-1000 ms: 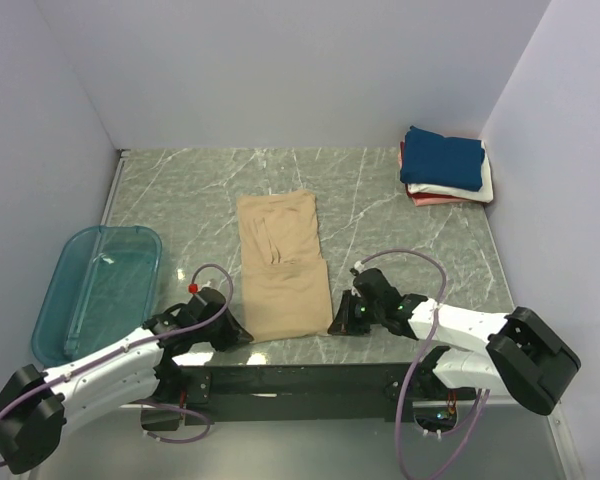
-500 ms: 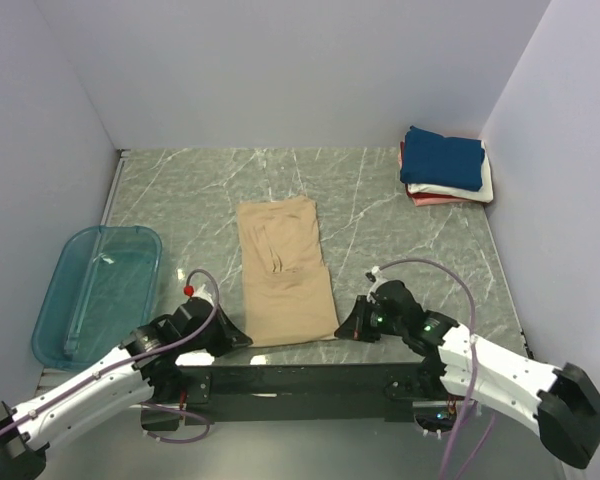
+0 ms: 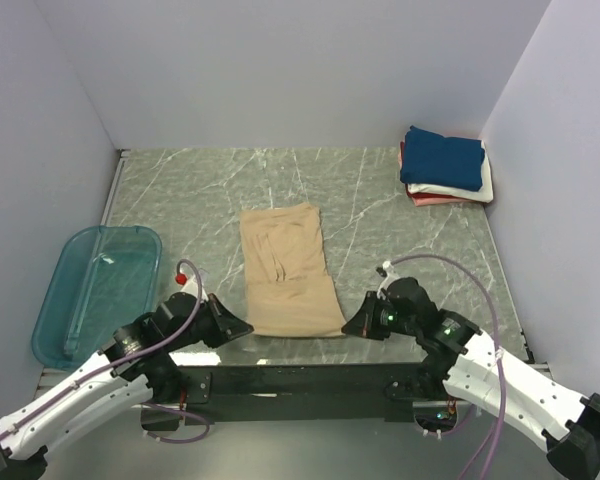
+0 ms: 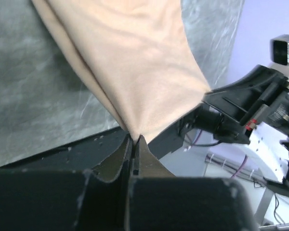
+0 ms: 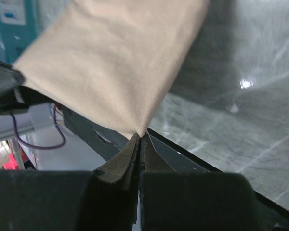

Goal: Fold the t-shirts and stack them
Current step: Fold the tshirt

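Observation:
A tan t-shirt, folded into a long strip, lies in the middle of the table. My left gripper is shut on its near left corner. My right gripper is shut on its near right corner. Both corners are lifted and the near hem is stretched between them. A stack of folded t-shirts stands at the far right: navy blue on top, white under it, pinkish red at the bottom.
A translucent teal plastic tub sits at the near left. Grey walls close in the table on three sides. A black rail runs along the near table edge between the arm bases.
Both grippers have risen, pulling the tan shirt's near hem with them. The shirt has slid nearer.

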`<state>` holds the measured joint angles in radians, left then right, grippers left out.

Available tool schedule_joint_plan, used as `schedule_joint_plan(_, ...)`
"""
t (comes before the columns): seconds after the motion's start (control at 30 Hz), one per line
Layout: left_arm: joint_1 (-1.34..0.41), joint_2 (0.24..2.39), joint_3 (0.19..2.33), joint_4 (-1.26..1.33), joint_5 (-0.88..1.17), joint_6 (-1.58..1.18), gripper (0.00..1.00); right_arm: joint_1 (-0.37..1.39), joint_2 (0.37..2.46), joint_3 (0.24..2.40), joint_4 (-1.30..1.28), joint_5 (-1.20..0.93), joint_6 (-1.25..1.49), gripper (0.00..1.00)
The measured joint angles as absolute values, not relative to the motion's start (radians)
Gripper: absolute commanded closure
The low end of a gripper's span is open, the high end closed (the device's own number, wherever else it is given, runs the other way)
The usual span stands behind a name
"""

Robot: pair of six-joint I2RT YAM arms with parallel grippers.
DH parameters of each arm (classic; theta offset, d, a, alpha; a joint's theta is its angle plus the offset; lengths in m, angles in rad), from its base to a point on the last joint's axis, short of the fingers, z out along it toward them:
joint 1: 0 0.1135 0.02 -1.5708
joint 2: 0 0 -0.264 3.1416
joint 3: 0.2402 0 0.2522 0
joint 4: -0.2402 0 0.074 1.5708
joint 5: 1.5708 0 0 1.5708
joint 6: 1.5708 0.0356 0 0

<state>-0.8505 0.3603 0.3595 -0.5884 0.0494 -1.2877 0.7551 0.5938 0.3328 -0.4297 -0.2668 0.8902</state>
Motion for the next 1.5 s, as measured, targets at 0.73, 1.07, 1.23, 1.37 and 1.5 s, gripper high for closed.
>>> schedule_joint_plan(0.73, -0.581, 0.97, 0.801, -0.528, -0.033, -1.076, 1.0, 0.484, 1.118, 0.923, -0.511, -0.26, 0.629, 1.0)
schedule_joint_plan(1.07, -0.395, 1.261, 0.981, -0.464, 0.062, -0.959, 1.0, 0.401, 1.482, 1.239, -0.489, -0.351, 0.589, 1.0)
schedule_joint_plan(1.23, -0.315, 1.394, 1.055, -0.434, 0.105, -0.931, 1.0, 0.375, 1.702, 1.454, -0.51, -0.384, 0.583, 1.0)
schedule_joint_plan(1.37, -0.266, 1.51, 1.134, -0.416, 0.128, -0.913, 1.0, 0.362, 1.883, 1.658, -0.53, -0.402, 0.581, 1.0)
schedule_joint_plan(1.5, -0.221, 1.648, 1.227, -0.402, 0.15, -0.894, 1.0, 0.347, 2.068, 1.864, -0.57, -0.418, 0.579, 1.0)
